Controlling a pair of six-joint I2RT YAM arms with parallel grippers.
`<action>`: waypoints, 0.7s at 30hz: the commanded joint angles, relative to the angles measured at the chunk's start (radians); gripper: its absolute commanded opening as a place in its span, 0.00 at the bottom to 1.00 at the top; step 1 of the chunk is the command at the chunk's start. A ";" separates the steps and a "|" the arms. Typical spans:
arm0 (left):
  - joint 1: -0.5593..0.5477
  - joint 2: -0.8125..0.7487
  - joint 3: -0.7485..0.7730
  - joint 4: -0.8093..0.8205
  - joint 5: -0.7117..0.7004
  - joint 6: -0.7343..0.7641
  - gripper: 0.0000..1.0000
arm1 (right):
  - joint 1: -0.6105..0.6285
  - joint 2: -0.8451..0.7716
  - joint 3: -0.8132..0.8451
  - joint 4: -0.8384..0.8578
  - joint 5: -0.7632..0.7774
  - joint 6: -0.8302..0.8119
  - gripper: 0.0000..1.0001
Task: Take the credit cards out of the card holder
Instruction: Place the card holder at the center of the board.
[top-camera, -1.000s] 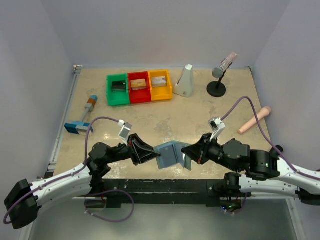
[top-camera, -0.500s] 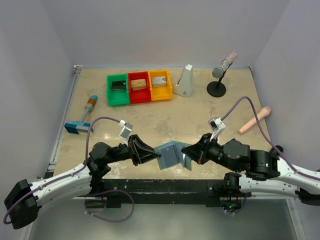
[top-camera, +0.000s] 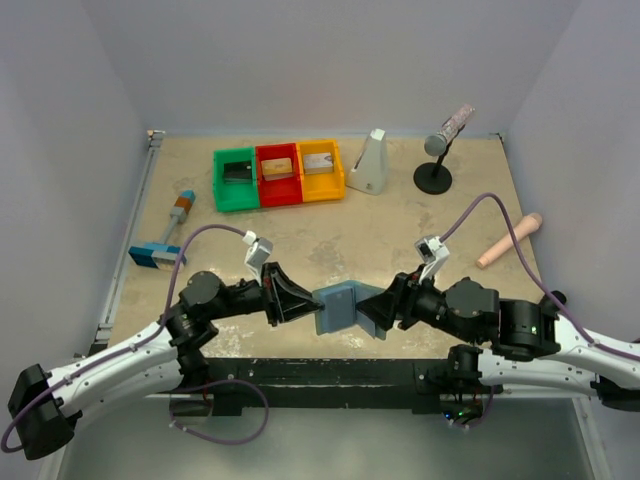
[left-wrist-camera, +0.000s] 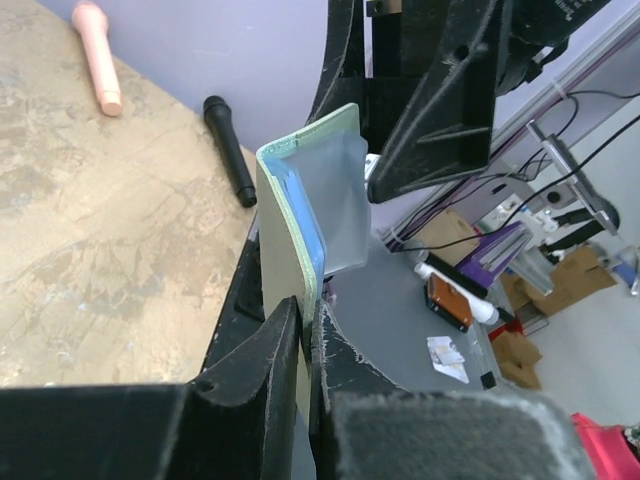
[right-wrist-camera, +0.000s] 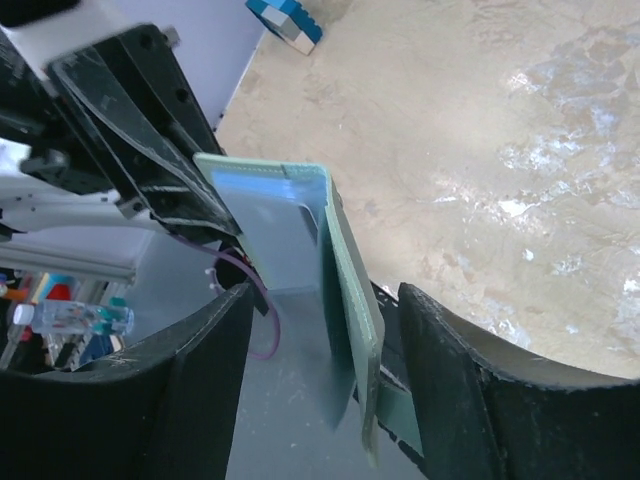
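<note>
The blue-grey card holder (top-camera: 338, 306) hangs half-open above the table's near edge, between both arms. My left gripper (top-camera: 298, 300) is shut on its left flap; in the left wrist view the jaws (left-wrist-camera: 308, 335) pinch the card holder (left-wrist-camera: 310, 200) by its lower edge. My right gripper (top-camera: 378, 310) is open, and the right flap of the card holder (right-wrist-camera: 345, 270) stands loose between its fingers (right-wrist-camera: 200, 380). The pale blue pockets show no card. A black credit card (top-camera: 237, 170), an orange-gold one (top-camera: 277, 166) and a silver-grey one (top-camera: 318, 160) lie in the bins.
Green (top-camera: 222, 190), red (top-camera: 280, 190) and yellow (top-camera: 335, 182) bins stand in a row at the back. A blue-headed brush (top-camera: 160, 250) lies at the left, a white wedge (top-camera: 368, 165) and a microphone on a stand (top-camera: 440, 150) at the back right, a peach handle (top-camera: 510, 240) at the right.
My right gripper has opened and let go of the card holder's right flap. The left gripper, still shut on the holder, has shifted slightly up and right.
</note>
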 joint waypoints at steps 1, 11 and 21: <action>-0.004 -0.020 0.161 -0.238 0.010 0.088 0.00 | 0.005 0.024 0.064 -0.045 -0.008 -0.050 0.67; -0.010 0.034 0.372 -0.574 -0.059 0.067 0.00 | 0.003 0.151 0.144 -0.048 -0.051 -0.081 0.75; -0.024 0.079 0.530 -0.841 -0.234 0.064 0.00 | 0.003 0.193 0.164 -0.051 -0.022 -0.059 0.82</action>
